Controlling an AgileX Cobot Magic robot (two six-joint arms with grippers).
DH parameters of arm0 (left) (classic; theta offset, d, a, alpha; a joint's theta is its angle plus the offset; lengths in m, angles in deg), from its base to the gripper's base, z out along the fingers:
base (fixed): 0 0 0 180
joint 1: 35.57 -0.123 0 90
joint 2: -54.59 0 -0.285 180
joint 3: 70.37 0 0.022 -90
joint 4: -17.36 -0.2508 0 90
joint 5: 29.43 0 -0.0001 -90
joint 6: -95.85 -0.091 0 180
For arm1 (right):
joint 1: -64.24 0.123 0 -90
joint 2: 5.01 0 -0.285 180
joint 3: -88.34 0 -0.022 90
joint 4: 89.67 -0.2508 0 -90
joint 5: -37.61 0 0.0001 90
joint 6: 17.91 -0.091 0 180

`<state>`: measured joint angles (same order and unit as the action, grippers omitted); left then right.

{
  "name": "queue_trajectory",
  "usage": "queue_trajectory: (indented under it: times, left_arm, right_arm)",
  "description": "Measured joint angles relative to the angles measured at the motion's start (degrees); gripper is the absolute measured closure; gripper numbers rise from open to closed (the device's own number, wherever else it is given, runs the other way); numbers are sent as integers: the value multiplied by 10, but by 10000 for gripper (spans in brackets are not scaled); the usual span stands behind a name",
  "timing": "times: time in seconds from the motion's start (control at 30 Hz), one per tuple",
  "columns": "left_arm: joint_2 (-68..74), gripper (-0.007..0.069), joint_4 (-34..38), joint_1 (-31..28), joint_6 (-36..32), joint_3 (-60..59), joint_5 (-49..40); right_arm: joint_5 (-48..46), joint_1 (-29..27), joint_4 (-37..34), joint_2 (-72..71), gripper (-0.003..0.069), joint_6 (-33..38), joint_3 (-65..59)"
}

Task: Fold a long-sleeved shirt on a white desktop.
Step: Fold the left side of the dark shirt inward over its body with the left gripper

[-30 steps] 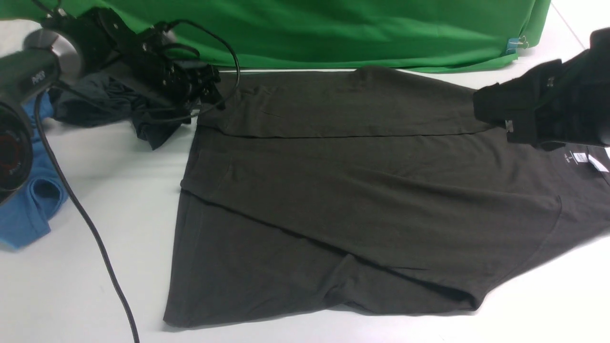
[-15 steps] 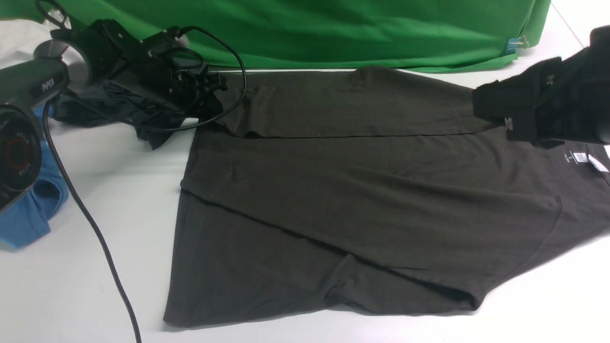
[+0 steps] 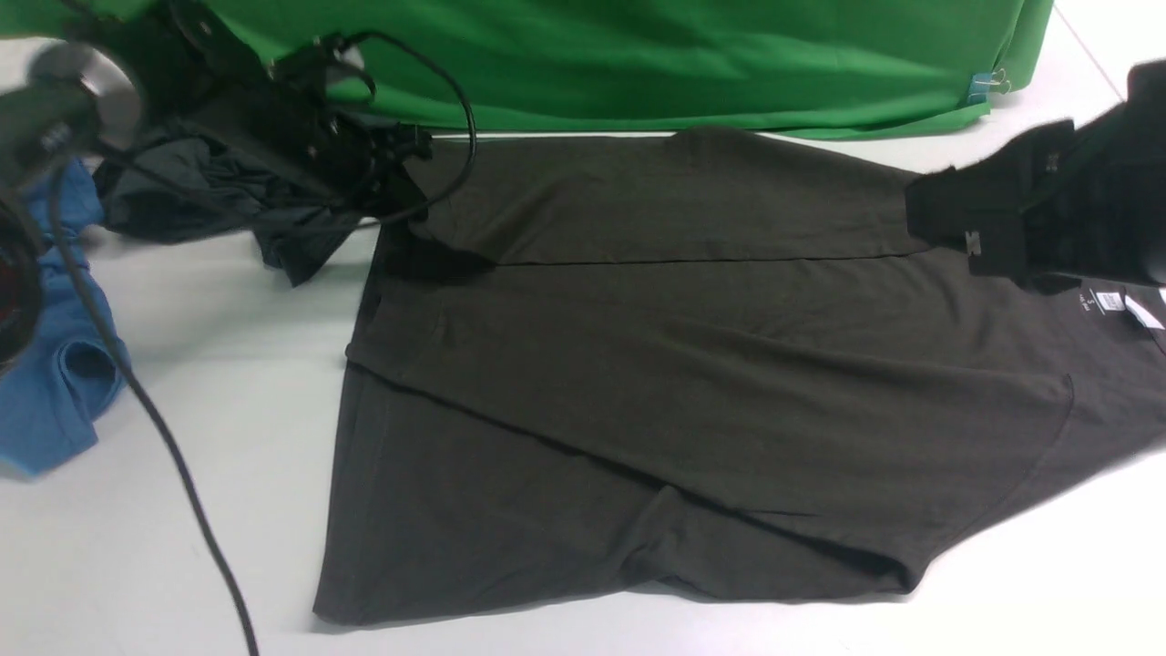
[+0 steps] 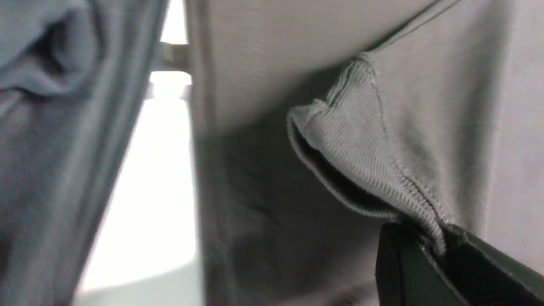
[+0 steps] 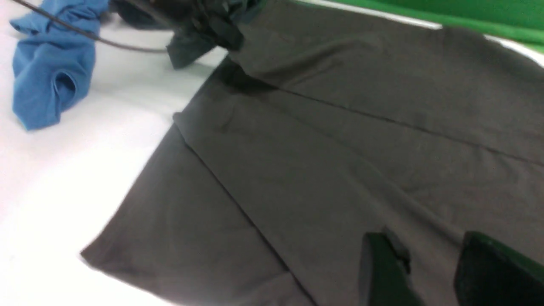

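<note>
On the white desktop (image 3: pixel 182 301), long-sleeved shirt (image 3: pixel 692 364) cuff (image 4: pixel 361 161) between closed left fingers (image 4: pixel 399 272).

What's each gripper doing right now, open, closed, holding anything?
Left gripper: closed, pinching a ribbed edge of the long-sleeved shirt.
Right gripper: open, jaws apart just over the shirt, gripping nothing visible.

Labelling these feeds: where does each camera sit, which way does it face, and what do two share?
Front: between the arms, facing forward over long-sleeved shirt, white desktop; left gripper, right gripper show.
Left wrist: on left arm, close on shirt's ribbed edge pinched in its jaws.
Right wrist: on right arm, facing across shirt toward blue shirt; its fingers show.
Shared: front and right wrist show the blue shirt.
</note>
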<state>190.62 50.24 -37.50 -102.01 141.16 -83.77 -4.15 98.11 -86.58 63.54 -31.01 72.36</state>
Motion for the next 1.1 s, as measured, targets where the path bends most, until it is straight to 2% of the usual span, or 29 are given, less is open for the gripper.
queue_trajectory:
  times: [0.13, 0.4, 0.77, 1.1]
  left_arm:
    - [-33, 571, -7, 0, 6, 0, -31]
    - [-80, 572, -71, 0, 22, -24, -124]
    - [-133, 572, -87, 0, 18, -103, -97]
    - [-158, 572, -75, 0, 27, -127, -127]
  right_arm:
    - [-24, 0, 0, 0, 417, -1, 0]
    - [-129, 0, 0, 0, 417, -5, 20]
    - [-146, 0, 0, 0, 417, -2, 23]
    - [-147, 0, 0, 0, 417, -1, 23]
